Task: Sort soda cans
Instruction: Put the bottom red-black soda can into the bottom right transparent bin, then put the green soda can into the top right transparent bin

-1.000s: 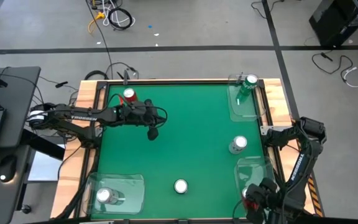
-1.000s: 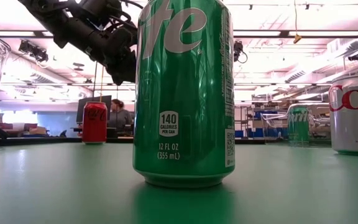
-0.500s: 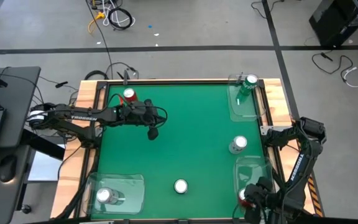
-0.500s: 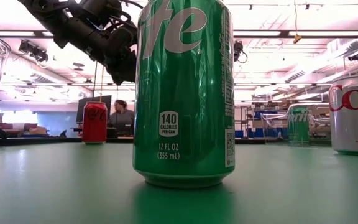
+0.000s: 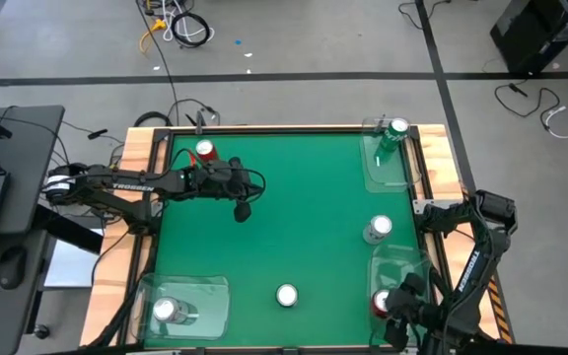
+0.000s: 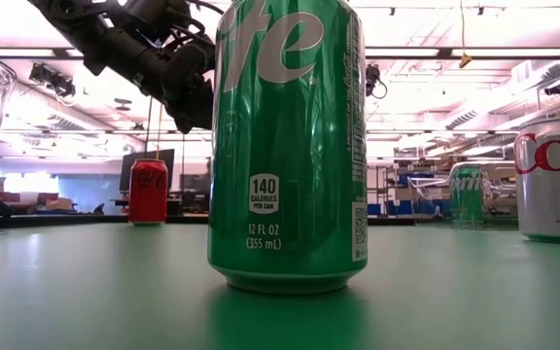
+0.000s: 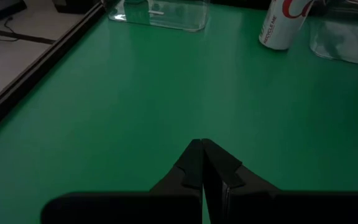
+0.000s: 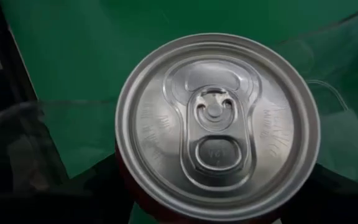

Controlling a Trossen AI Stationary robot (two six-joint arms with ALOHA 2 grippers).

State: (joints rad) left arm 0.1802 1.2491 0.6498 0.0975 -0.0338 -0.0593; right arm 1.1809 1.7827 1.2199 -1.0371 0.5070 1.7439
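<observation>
My right gripper (image 5: 390,305) is shut on a red can (image 5: 381,301) at the near right clear bin (image 5: 407,264); the can's silver top (image 8: 216,124) fills the right wrist view. My left gripper (image 5: 243,210) hangs shut above the green table (image 7: 104,112), right of a second red can (image 5: 205,150) standing by the far left corner. A silver can (image 5: 378,229) stands upright at the right. One green can (image 6: 288,146) stands at the near edge. Another green can (image 5: 397,128) stands in the far right bin. A second silver can (image 5: 166,310) stands in the near left bin. My right gripper holds the red can by its side wall (image 8: 135,193), below the silver top. It reaches in from the table's near right corner. The can hides the fingers in the wrist view. The can sits upright in the hold; whether its base rests on anything, I cannot tell.
Three clear bins sit at the table's corners: far right (image 5: 388,163), near right and near left (image 5: 185,301). A raised wooden frame (image 5: 146,148) edges the table. The green middle of the table (image 5: 294,217) holds no cans. A desk with a laptop stands left of the table.
My right gripper has carried the red can a little toward the table's left and far edge, over the near right bin. The can has stayed upright. My left arm has kept still.
</observation>
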